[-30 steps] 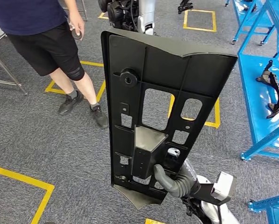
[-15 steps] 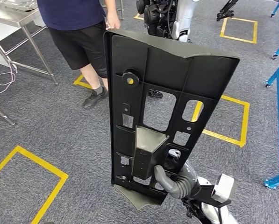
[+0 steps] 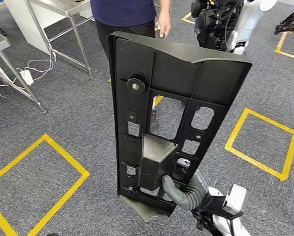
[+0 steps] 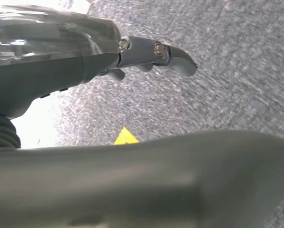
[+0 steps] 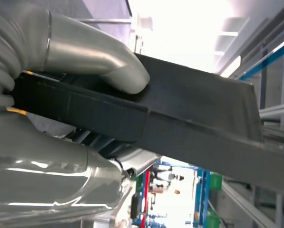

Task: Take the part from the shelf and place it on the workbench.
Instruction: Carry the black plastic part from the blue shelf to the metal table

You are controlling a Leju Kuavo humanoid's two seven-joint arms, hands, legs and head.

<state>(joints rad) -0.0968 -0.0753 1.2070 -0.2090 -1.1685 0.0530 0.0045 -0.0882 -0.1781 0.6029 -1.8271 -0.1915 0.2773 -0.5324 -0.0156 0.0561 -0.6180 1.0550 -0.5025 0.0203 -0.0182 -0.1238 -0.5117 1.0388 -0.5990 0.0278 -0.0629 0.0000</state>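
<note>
The part (image 3: 175, 73) is a large black plastic panel with ribs and cut-outs. It stands upright in front of me in the head view. My right hand (image 3: 182, 192) grips its lower edge, with a grey thumb lying on its face. In the right wrist view the thumb and fingers (image 5: 97, 57) clamp the panel's edge (image 5: 205, 123) from both sides. My left hand (image 4: 140, 175) hangs over grey carpet with its fingers spread and nothing in it.
A person (image 3: 126, 12) stands just behind the panel. Steel tables (image 3: 59, 7) stand at the far left, with a cable and plug (image 3: 26, 76) on the carpet. Another robot (image 3: 227, 24) is at the far right. Yellow tape squares (image 3: 264, 142) mark the floor.
The whole view has swung: blue shelves slid out on the right and steel tables came in on the left. The panel stays in my right hand in the same pose.
</note>
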